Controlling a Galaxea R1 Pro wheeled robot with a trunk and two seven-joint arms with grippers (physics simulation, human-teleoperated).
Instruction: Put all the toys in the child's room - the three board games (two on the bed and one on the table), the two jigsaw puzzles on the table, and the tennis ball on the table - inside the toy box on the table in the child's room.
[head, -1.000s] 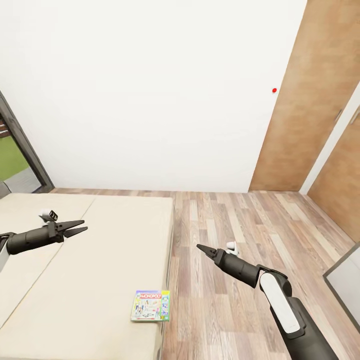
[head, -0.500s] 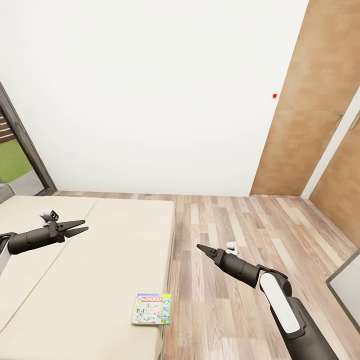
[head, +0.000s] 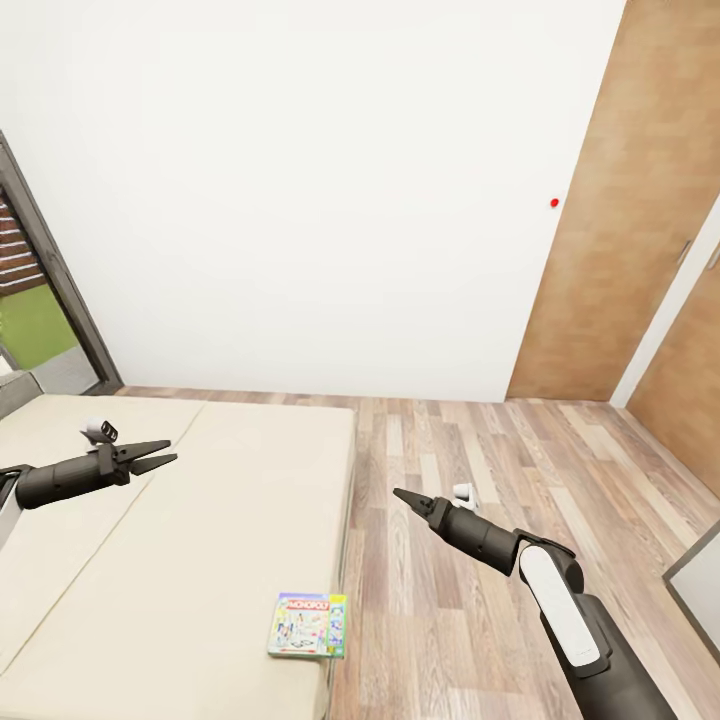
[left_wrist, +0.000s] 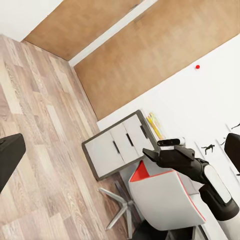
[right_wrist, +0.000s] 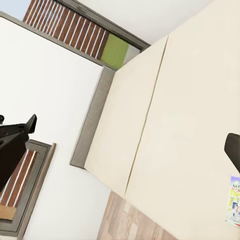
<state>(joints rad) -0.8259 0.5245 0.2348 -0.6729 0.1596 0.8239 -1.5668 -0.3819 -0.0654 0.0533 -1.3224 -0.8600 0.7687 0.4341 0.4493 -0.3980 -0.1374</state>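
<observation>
One board game (head: 307, 625), a pale multicoloured flat box, lies on the beige bed (head: 150, 560) close to its floor-side edge; it also shows on the mattress (right_wrist: 233, 205). My left gripper (head: 165, 455) hovers open over the bed, well behind and left of the game. My right gripper (head: 400, 494) hangs open over the wood floor, right of the bed and above the game's level. Nothing is held. The table's white drawer fronts (left_wrist: 119, 145) show in the left wrist view. The toy box, jigsaw puzzles and tennis ball are out of view.
A white wall stands ahead, with wooden doors (head: 620, 220) at the right and a dark-framed window (head: 50, 290) at the left. A red-and-white swivel chair (left_wrist: 165, 202) stands by the drawers. The bed's grey headboard (right_wrist: 92, 120) runs along the window wall.
The whole picture has shifted right and down, so the camera has moved. Both arms keep the same pose and the board game lies still on the bed.
</observation>
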